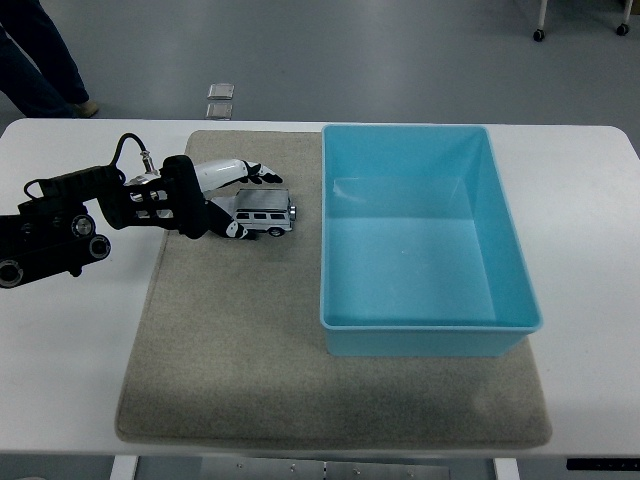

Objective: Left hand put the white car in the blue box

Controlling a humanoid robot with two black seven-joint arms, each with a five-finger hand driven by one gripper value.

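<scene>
White toy car [262,212] just right of left hand [222,195], lying sideways, tail toward blue box [432,322]. Fingers spread around it, not gripping yet.

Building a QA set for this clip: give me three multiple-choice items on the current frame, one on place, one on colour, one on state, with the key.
1. Where does the white toy car stand?
A. inside the blue box
B. on the grey mat, left of the blue box
C. on the bare table beside the mat

2. What colour is the mat under the box?
A. grey-beige
B. red
C. black

3. What is the state of the blue box?
A. holds the car
B. tipped on its side
C. upright with nothing in it

Key:
1 B: the car sits on the mat beside the box's left wall, with the left hand at its left end.
2 A: the mat is a dull grey-beige felt over the white table.
3 C: the box stands open-topped and only its bare floor shows.
</scene>
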